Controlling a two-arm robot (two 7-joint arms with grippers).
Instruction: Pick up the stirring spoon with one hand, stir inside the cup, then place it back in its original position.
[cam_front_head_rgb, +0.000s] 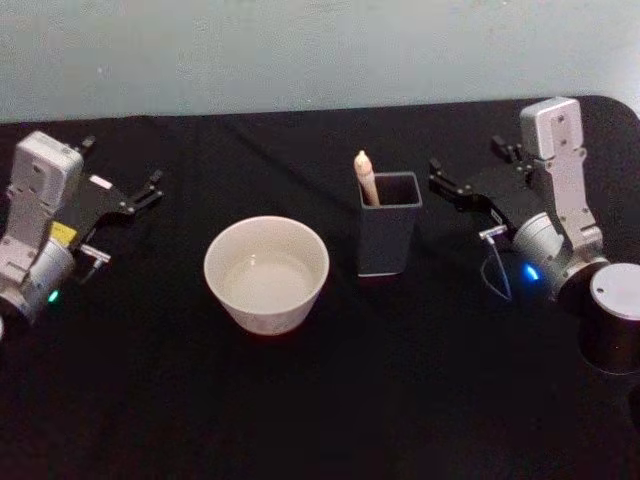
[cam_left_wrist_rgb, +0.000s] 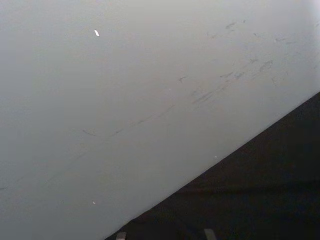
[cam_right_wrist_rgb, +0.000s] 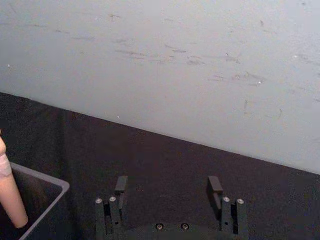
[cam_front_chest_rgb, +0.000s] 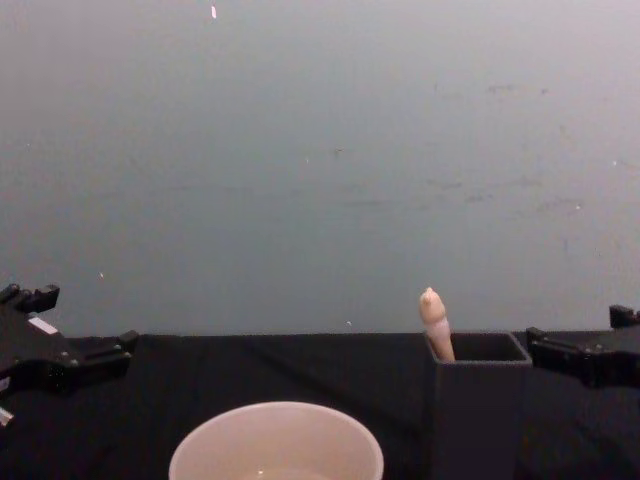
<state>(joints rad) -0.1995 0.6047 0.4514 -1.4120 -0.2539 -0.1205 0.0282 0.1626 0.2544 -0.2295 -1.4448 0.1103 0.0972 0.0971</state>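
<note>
The stirring spoon (cam_front_head_rgb: 366, 178) stands in the dark grey square holder (cam_front_head_rgb: 388, 235) at the table's middle, only its pale beige handle showing above the rim. The spoon's handle (cam_front_chest_rgb: 436, 322) leans to the holder's (cam_front_chest_rgb: 478, 410) left side. The cream-white cup (cam_front_head_rgb: 267, 275) sits left of the holder, apart from it. My right gripper (cam_front_head_rgb: 466, 158) hovers open just right of the holder, nothing between its fingers (cam_right_wrist_rgb: 215, 186). The holder's corner (cam_right_wrist_rgb: 50, 186) and the spoon handle (cam_right_wrist_rgb: 10, 195) show in the right wrist view. My left gripper (cam_front_head_rgb: 122, 162) rests open at the far left.
A black cloth (cam_front_head_rgb: 330, 400) covers the table, with a pale wall (cam_front_head_rgb: 300, 50) close behind its back edge. A dark cylinder with a white top (cam_front_head_rgb: 612, 320) stands at the right edge beside my right arm.
</note>
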